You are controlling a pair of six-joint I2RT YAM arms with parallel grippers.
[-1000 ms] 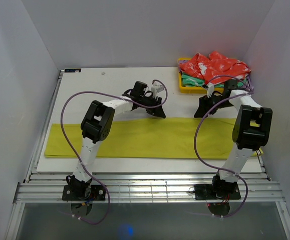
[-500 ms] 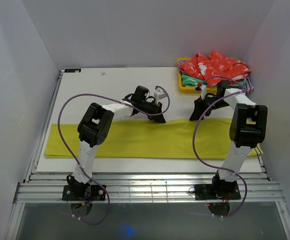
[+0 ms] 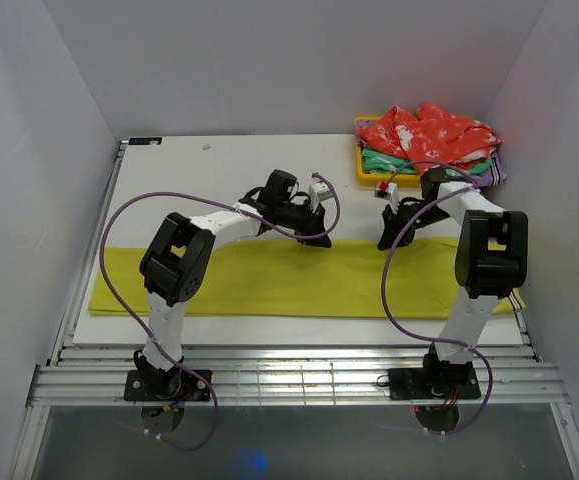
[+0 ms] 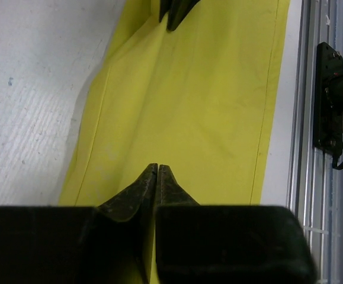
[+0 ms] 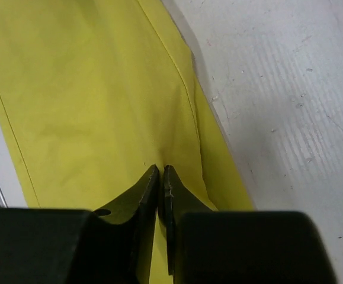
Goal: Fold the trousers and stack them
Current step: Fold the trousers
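Observation:
The mustard yellow trousers [image 3: 219, 280] lie flat as one long strip across the near part of the white table [image 3: 189, 180]. My left gripper [image 3: 319, 238] is at the strip's far edge, near its middle. In the left wrist view the left gripper [image 4: 157, 165] is shut, with the trousers [image 4: 207, 106] pinched between its fingertips. My right gripper [image 3: 387, 240] is at the same far edge, a little to the right. In the right wrist view the right gripper [image 5: 161, 167] is shut on a fold of the trousers [image 5: 100, 89]. The right gripper's fingers [image 4: 171, 12] show at the top of the left wrist view.
A yellow tray [image 3: 369, 178] at the back right holds a red patterned garment [image 3: 429, 130] on top of a green garment [image 3: 389, 160]. Aluminium rails [image 3: 289, 375] run along the near edge. White walls close in the left, back and right sides.
Both grippers have shut at the trousers' far edge. The left elbow has swung out to the left, and the right gripper has moved slightly left.

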